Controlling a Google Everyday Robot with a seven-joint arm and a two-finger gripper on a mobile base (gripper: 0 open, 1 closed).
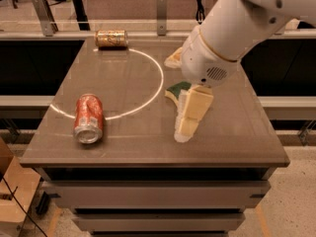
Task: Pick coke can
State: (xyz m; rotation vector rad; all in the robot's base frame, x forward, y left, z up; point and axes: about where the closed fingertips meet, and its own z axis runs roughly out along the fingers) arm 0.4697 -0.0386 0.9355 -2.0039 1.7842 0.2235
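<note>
The coke can [89, 118] is red with white markings and a silver top. It lies on its side near the front left of the brown table [123, 78], its top facing the front edge. My gripper [176, 100] hangs over the table's middle right, well to the right of the can and not touching it. It is open and empty. One cream finger [190, 113] points down toward the front and the other [173, 59] shows behind the wrist.
A gold/tan can [111, 38] lies on its side at the table's back left. A green and yellow sponge [177, 88] lies under my gripper, partly hidden by it. A white circle line [160, 80] is marked on the tabletop.
</note>
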